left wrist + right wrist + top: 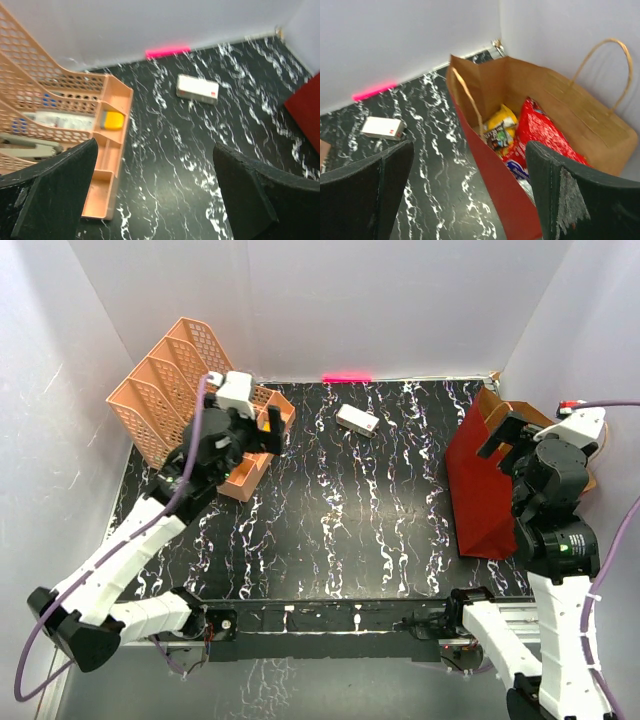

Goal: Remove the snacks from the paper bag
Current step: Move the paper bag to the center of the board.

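Observation:
The paper bag (487, 485), red outside and brown inside, stands open at the table's right side; it also shows in the right wrist view (492, 187). Inside it lie the red chip bag (546, 132), a yellow packet (502, 119) and a brown packet (499, 137). My right gripper (520, 440) is open and empty, hovering above the bag's near wall (470, 200). My left gripper (265, 425) is open and empty above the bare tabletop beside the rack's front tray (155, 200).
A peach mesh file rack (185, 390) stands at the back left, with a yellow item (113, 120) in its tray. A small white box (357, 420) lies at the back middle. A pink tape mark (347, 377) is on the back edge. Grey walls enclose the table.

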You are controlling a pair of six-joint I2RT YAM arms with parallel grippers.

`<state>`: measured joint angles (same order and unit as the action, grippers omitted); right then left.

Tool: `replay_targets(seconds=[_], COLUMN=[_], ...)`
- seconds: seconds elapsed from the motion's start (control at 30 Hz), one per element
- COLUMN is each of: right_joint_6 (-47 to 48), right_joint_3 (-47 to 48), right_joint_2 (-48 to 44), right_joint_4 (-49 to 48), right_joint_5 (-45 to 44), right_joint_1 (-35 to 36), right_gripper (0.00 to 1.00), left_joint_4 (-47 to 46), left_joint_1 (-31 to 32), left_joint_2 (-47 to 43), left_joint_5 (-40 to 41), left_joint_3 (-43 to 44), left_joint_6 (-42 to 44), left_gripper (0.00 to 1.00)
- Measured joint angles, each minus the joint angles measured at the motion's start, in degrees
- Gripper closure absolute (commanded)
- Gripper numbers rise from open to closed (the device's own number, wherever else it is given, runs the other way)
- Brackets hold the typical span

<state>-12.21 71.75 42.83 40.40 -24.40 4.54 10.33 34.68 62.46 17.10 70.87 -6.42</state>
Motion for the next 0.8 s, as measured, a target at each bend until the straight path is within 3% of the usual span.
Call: replay_targets(seconds=[0.27,0.6,0.8], right_joint_6=[-2.34,-3.04,-2.47], right_joint_3=[-1.42,-1.22,-1.22], right_joint_2=[0.72,12.09,16.52], right_joint_4=[6.54,7.54,4.22], right_joint_5=[2.43,5.33,5.99], right_joint_1=[-6.16,-8.15,-8.41], right_gripper=[0.02,0.02,0.19], left_joint_4=[-7.41,-14.49,-16.85], left_joint_1=[9.25,14.47,15.08], left_joint_2=[3.34,3.32,3.28], left_joint_5=[1.90,3.28,3.69], left_joint_3=[-9.70,-13.62,-13.73], left_joint_6=[1.95,3.48,3.45], left_gripper=[0.02,0.02,0.02])
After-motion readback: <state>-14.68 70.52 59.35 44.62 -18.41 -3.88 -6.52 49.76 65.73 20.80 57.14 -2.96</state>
